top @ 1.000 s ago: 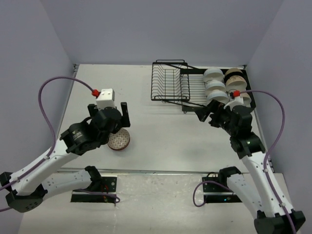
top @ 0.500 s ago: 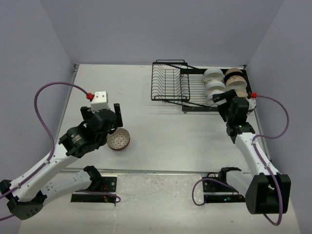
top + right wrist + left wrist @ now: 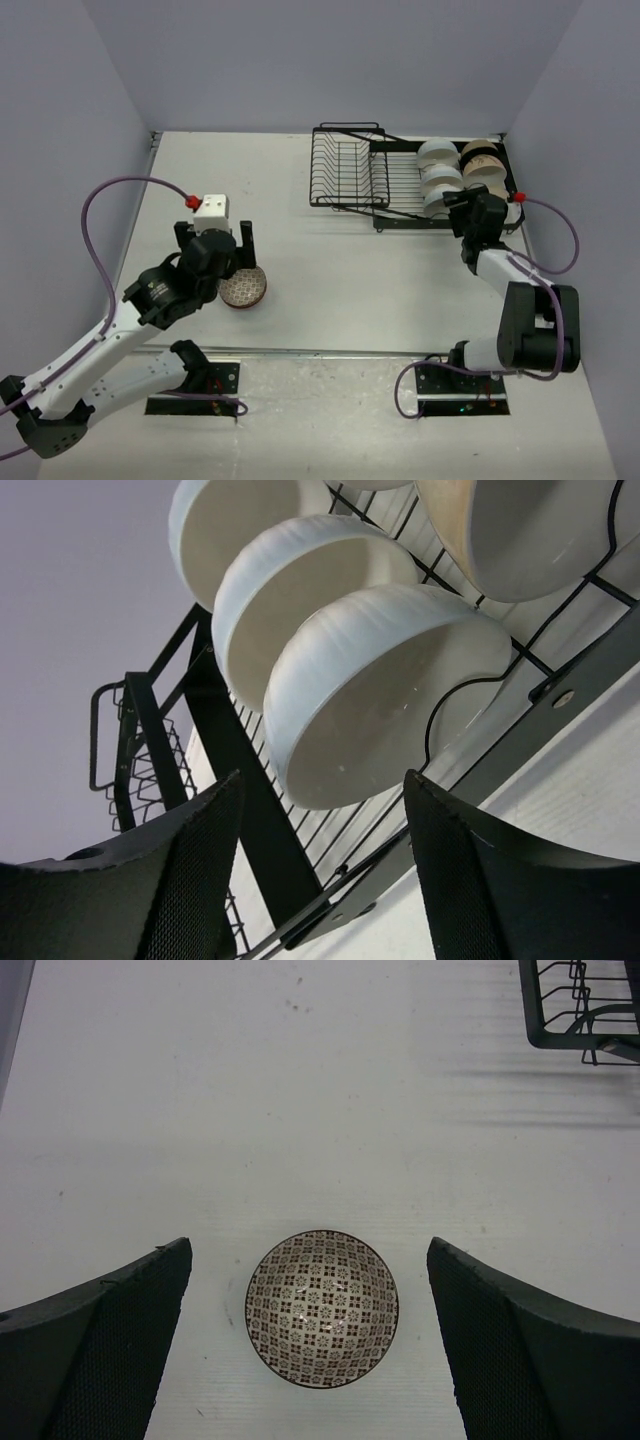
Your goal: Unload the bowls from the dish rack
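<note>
The right gripper (image 3: 322, 790) has swung in to the dish rack (image 3: 345, 170), jaws apart but narrowing around the nearest white bowl (image 3: 390, 690) (not yet gripped), while the left gripper (image 3: 308, 1250) hangs wide open over the patterned bowl (image 3: 322, 1308) already unloaded onto the tabletop (image 3: 300, 1110).

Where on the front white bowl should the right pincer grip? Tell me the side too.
The front white bowl stands on edge in the dish rack, hollow facing the right pincer. Probably take its free top rim from the near side, one finger inside, one behind.
</note>
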Controlling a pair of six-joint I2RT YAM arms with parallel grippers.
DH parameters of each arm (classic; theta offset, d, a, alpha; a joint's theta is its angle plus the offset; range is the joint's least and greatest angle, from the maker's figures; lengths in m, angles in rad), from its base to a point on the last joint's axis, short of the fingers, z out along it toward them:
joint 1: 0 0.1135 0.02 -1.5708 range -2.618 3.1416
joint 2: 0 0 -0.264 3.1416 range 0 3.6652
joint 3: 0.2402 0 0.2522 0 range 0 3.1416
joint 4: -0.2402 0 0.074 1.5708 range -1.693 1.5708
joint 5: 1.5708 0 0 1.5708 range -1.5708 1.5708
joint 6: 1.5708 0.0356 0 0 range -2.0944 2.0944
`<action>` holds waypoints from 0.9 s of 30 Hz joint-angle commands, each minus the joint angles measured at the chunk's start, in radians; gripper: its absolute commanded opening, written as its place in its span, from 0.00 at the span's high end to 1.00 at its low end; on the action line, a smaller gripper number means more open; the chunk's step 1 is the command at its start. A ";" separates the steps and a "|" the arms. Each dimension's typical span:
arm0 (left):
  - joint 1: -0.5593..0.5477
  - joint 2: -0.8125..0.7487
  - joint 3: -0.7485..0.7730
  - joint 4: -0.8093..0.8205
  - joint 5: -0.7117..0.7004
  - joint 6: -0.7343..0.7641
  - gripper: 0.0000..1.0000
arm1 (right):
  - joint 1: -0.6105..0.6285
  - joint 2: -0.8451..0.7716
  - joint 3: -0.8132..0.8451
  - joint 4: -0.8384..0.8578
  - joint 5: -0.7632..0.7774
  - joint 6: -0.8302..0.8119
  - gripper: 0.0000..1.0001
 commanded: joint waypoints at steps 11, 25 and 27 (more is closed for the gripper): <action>0.032 -0.008 -0.028 0.114 0.123 0.088 0.00 | -0.007 0.204 0.061 0.338 -0.031 0.060 0.57; 0.060 0.000 -0.040 0.148 0.201 0.117 0.00 | -0.007 0.253 -0.060 0.617 -0.020 0.117 0.86; 0.062 0.003 -0.042 0.148 0.204 0.118 0.00 | -0.007 0.257 -0.069 0.651 -0.026 0.106 0.90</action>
